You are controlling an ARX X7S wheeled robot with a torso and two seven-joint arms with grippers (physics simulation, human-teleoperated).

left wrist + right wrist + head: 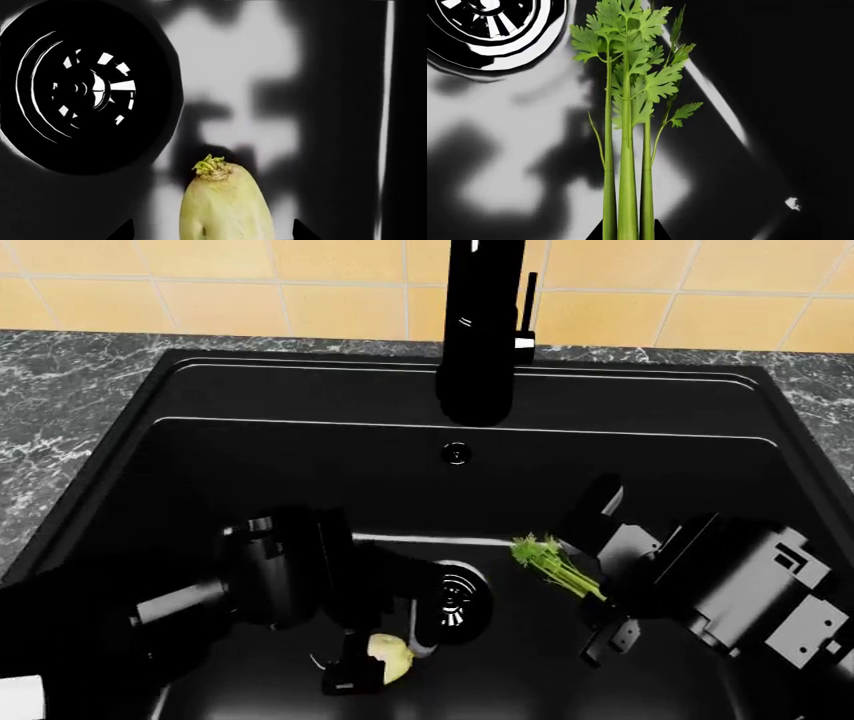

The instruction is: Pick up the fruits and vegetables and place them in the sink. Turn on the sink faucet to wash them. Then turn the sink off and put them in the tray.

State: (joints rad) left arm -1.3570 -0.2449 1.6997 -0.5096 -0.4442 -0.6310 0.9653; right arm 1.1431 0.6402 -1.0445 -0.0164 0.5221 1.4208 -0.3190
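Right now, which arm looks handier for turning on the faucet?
Right, probably. The right gripper sits on the side of the faucet where its lever is; both arms carry produce.

Pale yellow-white bulb (388,654) sits low inside black sink (200,455), just beside round drain (457,602). Celery stalk (558,568), light green, leafy top toward drain, lies over basin. Tall black faucet (477,330) stands behind the basin, thin lever (530,302) upright.

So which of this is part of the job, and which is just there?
Job: bulb at left gripper; celery at right gripper; sink; drain; faucet and its lever.
Just there: marble counter; tiled wall; overflow hole.
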